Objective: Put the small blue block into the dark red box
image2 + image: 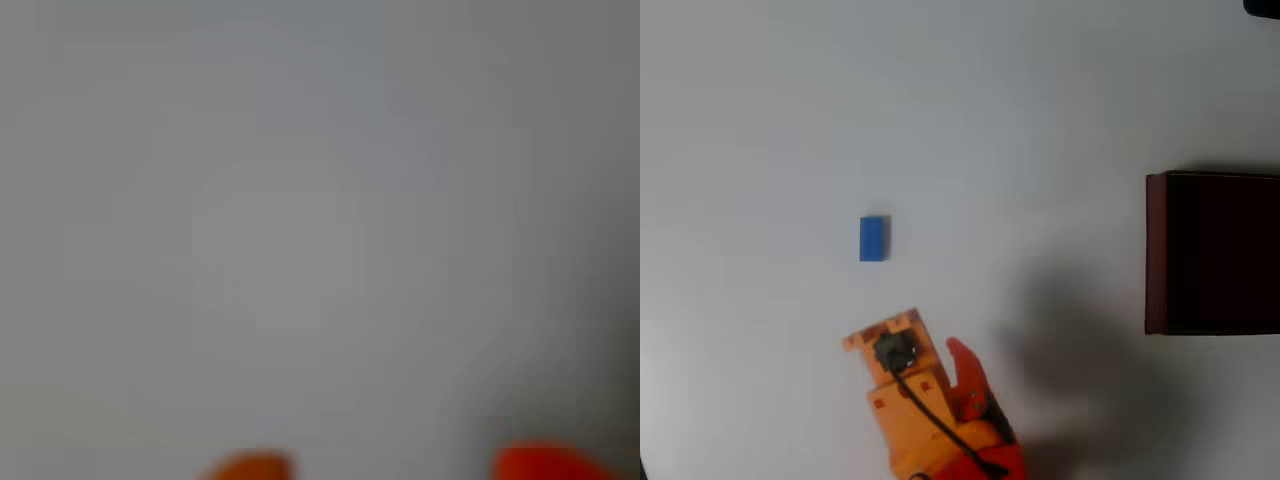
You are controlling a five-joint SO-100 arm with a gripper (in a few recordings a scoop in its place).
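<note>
Small blue block (873, 238) lay flat on the white table (760, 120), well apart from the dark red box (1212, 254) at the right edge of the overhead view. Gripper (930, 345) sat just below the block, fingers spread and empty. Block looked light, rigid and smooth; best pinched across its short width.

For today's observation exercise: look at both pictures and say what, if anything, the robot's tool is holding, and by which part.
Nothing is held. The tool is empty, with a gap between its fingers, and the small blue block lies apart on the table.
</note>
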